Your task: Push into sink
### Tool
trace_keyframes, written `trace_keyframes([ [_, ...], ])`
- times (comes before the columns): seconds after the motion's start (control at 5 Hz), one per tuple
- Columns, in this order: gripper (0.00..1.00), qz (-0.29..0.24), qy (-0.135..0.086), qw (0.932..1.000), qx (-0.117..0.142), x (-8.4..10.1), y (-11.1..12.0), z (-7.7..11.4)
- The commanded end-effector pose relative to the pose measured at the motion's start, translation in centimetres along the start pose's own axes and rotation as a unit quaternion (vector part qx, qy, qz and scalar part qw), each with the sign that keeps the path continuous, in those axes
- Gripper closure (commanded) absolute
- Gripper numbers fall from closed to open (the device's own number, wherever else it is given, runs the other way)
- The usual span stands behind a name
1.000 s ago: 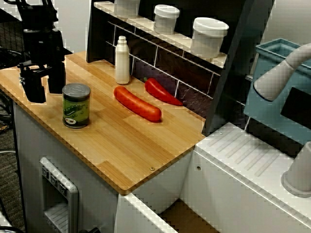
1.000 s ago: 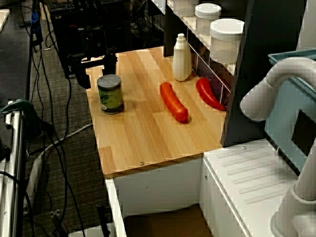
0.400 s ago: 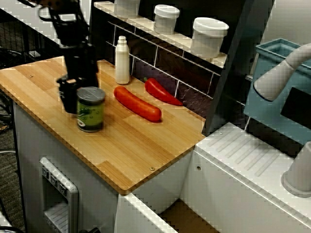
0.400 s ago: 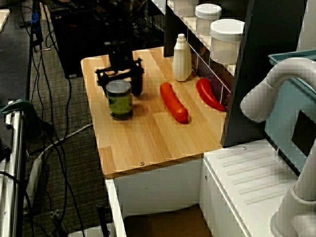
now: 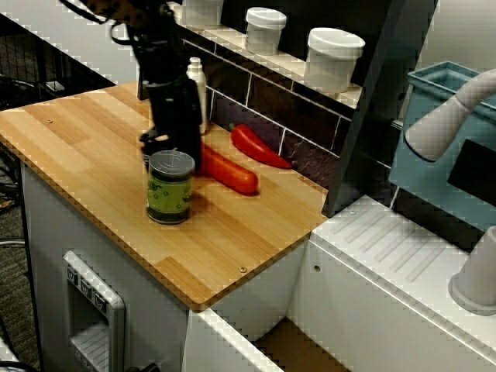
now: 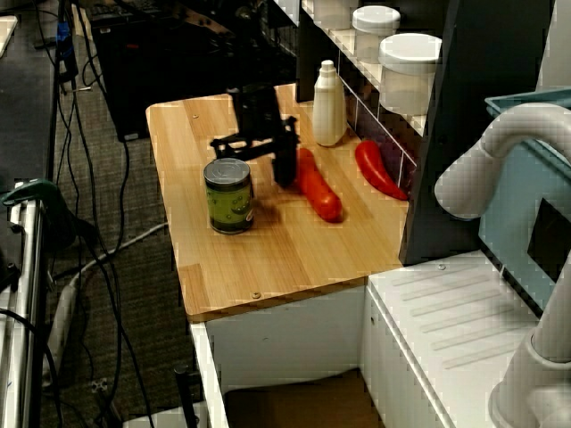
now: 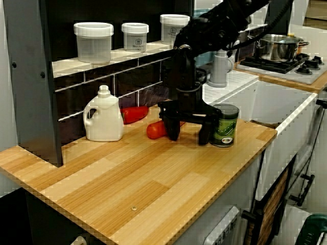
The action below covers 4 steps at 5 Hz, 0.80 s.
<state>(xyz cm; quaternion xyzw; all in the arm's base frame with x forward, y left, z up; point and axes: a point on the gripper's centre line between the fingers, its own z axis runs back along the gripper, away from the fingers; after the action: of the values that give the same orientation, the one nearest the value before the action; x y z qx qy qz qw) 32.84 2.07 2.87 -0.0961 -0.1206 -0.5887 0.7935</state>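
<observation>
The pincer stood spread and empty on the wooden surface, one finger touching the green can. The sink lay well beyond the can, past the surface's edge.

The sink is a recessed basin below the near end of the wooden counter. It has white plastic walls and a tan-brown floor. Part of it shows at the bottom edge of two views. The visible part of the floor is bare.
</observation>
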Motion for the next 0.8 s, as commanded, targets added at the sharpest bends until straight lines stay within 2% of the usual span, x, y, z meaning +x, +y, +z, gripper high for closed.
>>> trace_keyframes([
  [0.0, 0.0, -0.017, 0.008, 0.9998, 0.009, 2.8, -0.2, 1.0],
  [0.6, 0.0, 0.006, 0.032, 0.9994, 0.012, 1.3, -2.2, 3.1],
])
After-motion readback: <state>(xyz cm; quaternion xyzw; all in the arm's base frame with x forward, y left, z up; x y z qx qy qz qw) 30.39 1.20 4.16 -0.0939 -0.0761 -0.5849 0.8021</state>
